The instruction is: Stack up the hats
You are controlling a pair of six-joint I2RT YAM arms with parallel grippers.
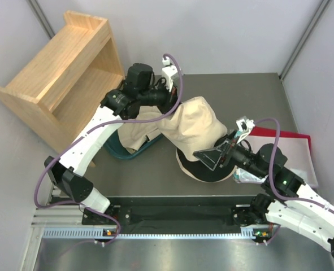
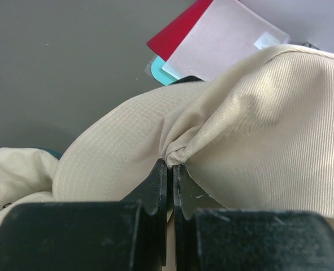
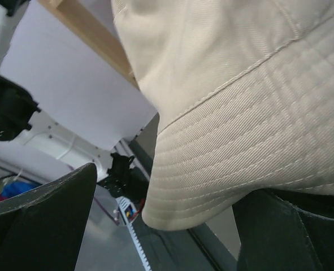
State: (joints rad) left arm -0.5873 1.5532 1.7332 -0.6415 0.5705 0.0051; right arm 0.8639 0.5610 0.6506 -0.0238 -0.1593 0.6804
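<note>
Between left pincer tips, cream hat, brim near spread right pincer

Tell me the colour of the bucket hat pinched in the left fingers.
The bucket hat is cream-beige; clearest in the left wrist view.

1. My left gripper carries the cream hat.
2. Left of the hat, cream cloth and my left arm cover most of the teal tub.
3. Right of the hat, my right arm crosses the red folder and runs off the frame.
4. I can't tell whether the right gripper touches the hat's brim.
</note>
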